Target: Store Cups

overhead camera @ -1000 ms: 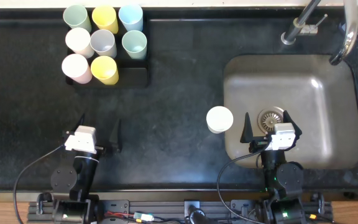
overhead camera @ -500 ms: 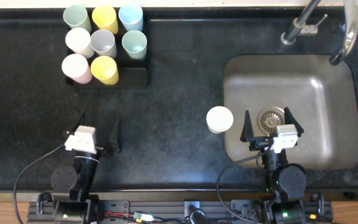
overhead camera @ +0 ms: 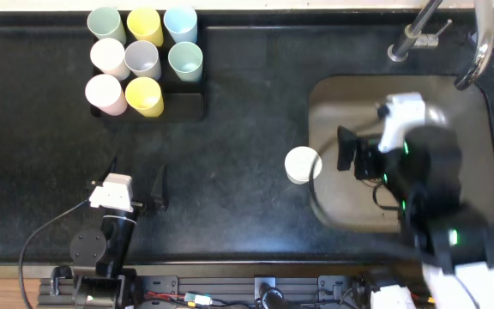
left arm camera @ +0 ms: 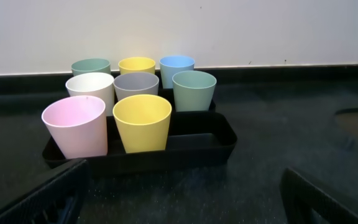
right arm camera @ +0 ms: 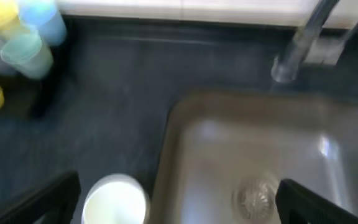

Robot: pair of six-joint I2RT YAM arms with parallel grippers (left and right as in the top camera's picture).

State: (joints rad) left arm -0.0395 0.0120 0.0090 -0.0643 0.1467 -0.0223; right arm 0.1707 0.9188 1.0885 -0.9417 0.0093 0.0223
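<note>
A lone white cup (overhead camera: 303, 165) stands on the dark counter just left of the sink (overhead camera: 453, 112); it is also in the right wrist view as the white cup (right arm camera: 115, 200). My right gripper (overhead camera: 354, 159) is lifted over the sink's left part, to the right of that cup, open and holding nothing; its own view has the right gripper (right arm camera: 179, 214) with jaws wide apart. A black tray (overhead camera: 187, 106) at the back left holds several pastel cups (overhead camera: 142, 60), with one corner slot free. The left gripper (overhead camera: 135, 184) rests open near the front, facing the tray (left arm camera: 222, 140).
A tap (overhead camera: 418, 30) and its fittings stand behind the sink, and the drain (right arm camera: 257, 196) lies in the basin. Bare black counter (overhead camera: 238, 172) stretches between the tray and the sink.
The right arm has risen from its rest at the front and swung up over the sink, its gripper now nearer the white cup. The left arm and the cups have not moved.
</note>
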